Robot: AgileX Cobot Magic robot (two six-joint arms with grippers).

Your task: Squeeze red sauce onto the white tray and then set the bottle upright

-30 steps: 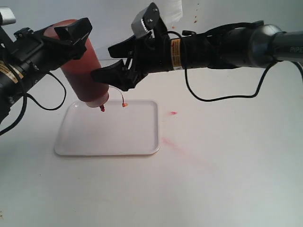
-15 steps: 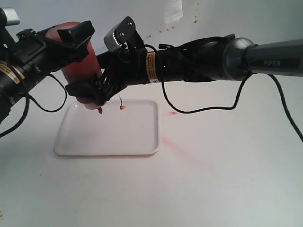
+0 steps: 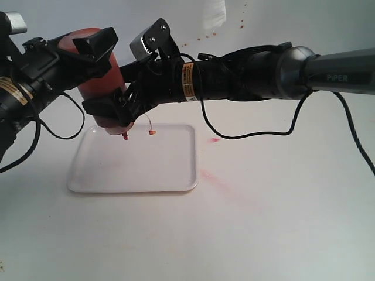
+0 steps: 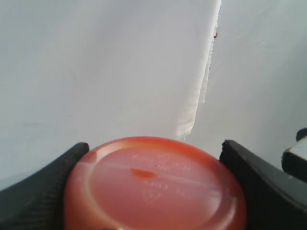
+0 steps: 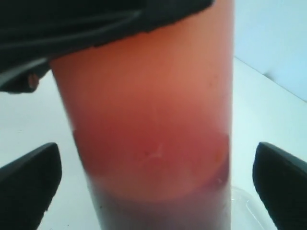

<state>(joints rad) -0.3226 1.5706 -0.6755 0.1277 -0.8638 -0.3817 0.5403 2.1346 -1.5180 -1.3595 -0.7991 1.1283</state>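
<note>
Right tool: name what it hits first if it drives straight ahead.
The bottle: it sits between the right tool's open fingers, so its wall comes first, likely almost at once.

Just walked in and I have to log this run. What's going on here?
The left end effector holds the bottle upside down over the white tray, nozzle pointing down with a bit of red sauce at its tip. The right end effector is open, its fingers on either side of the bottle without touching it.

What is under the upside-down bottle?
The white tray lies under the bottle, with red sauce at the nozzle tip. The right tool covers the bottle's lower part.
</note>
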